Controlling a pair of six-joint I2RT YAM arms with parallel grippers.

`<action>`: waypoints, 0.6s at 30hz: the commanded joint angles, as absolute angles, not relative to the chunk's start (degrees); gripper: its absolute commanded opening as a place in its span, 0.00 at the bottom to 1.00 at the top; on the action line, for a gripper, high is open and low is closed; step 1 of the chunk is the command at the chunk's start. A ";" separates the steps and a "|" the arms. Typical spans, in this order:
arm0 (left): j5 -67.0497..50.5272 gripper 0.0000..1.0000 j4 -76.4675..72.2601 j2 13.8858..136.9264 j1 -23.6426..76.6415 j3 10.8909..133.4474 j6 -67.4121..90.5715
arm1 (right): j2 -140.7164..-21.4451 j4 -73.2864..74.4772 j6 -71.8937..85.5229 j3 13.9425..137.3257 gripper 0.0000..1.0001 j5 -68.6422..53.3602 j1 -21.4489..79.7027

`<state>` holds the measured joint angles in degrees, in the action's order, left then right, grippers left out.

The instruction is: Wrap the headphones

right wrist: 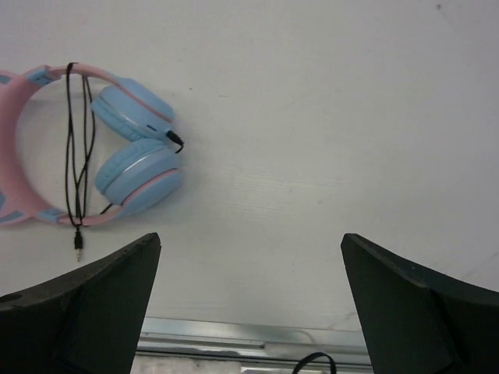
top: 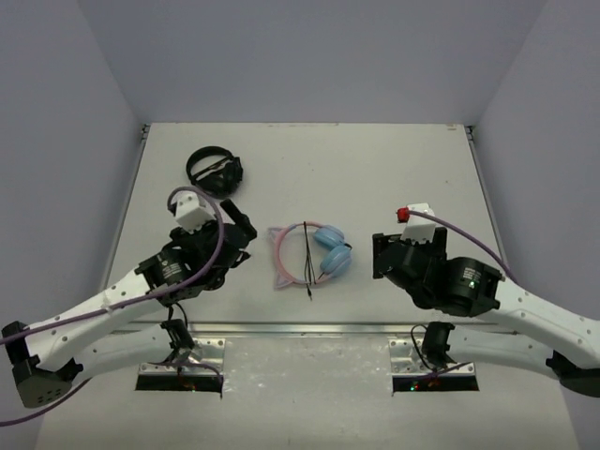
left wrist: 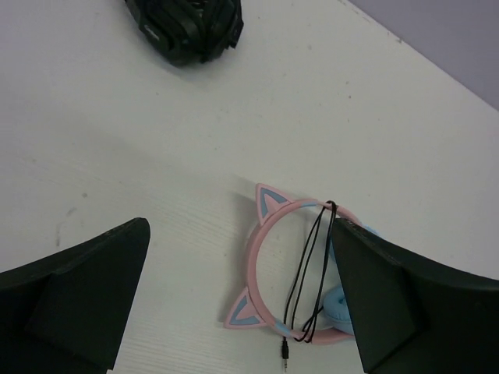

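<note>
The headphones [top: 323, 255] lie flat on the table's middle, with a pink cat-ear headband [top: 280, 259] and light blue earcups [top: 334, 254]. The thin black cable [top: 307, 258] is looped across the headband, and its plug lies at the near side. My left gripper [top: 244, 234] is open and empty just left of the headband. My right gripper [top: 378, 255] is open and empty to the right of the earcups. In the left wrist view the headband [left wrist: 260, 257] and cable [left wrist: 310, 265] lie between the open fingers. In the right wrist view the earcups [right wrist: 136, 167] sit at the upper left.
Smaller all-black headphones [top: 214, 171] lie at the back left, and they also show in the left wrist view [left wrist: 187, 27]. A metal rail [top: 300, 328] runs along the table's near edge. Grey walls close in the table on three sides.
</note>
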<state>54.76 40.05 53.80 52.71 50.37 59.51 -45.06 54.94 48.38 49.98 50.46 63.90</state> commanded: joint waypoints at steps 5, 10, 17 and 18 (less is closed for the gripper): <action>63.26 1.00 61.60 42.10 51.68 57.39 58.10 | -47.91 81.47 52.30 61.69 0.99 60.73 64.07; 63.19 1.00 63.45 39.55 51.77 57.92 57.03 | -39.57 74.65 44.16 58.81 0.99 58.45 64.07; 63.54 1.00 66.45 38.24 51.86 57.22 57.31 | -31.73 69.79 38.76 56.16 0.99 57.74 64.07; 63.54 1.00 66.45 38.15 51.86 57.13 57.30 | -31.47 69.35 38.06 56.08 0.99 57.48 63.99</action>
<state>62.22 65.89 38.85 52.29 56.99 58.13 -32.05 72.31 41.89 56.69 56.82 63.90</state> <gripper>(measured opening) 0.999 0.992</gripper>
